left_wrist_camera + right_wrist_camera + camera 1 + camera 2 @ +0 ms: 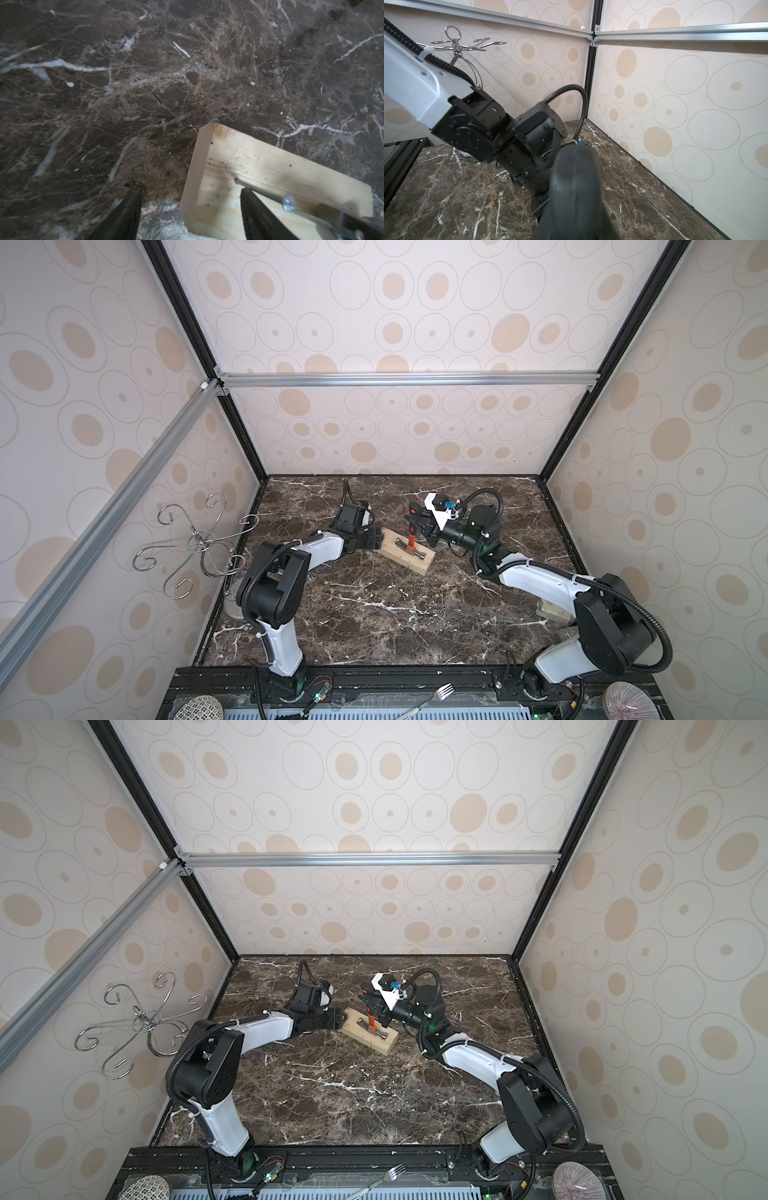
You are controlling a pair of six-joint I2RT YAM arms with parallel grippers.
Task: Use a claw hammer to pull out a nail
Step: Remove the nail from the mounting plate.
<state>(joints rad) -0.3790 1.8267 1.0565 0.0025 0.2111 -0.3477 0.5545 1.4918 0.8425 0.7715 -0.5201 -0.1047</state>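
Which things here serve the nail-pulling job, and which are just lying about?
For the job: hammer, wooden block, nail, left gripper, right gripper.
Lying about: fork, wire stand, patterned dish.

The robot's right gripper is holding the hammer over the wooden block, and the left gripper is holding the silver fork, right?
Not quite. The left gripper holds nothing; its jaws stand open at the wooden block's end, as the left wrist view shows. The silver fork lies by the front rail. The right gripper does hold the hammer.
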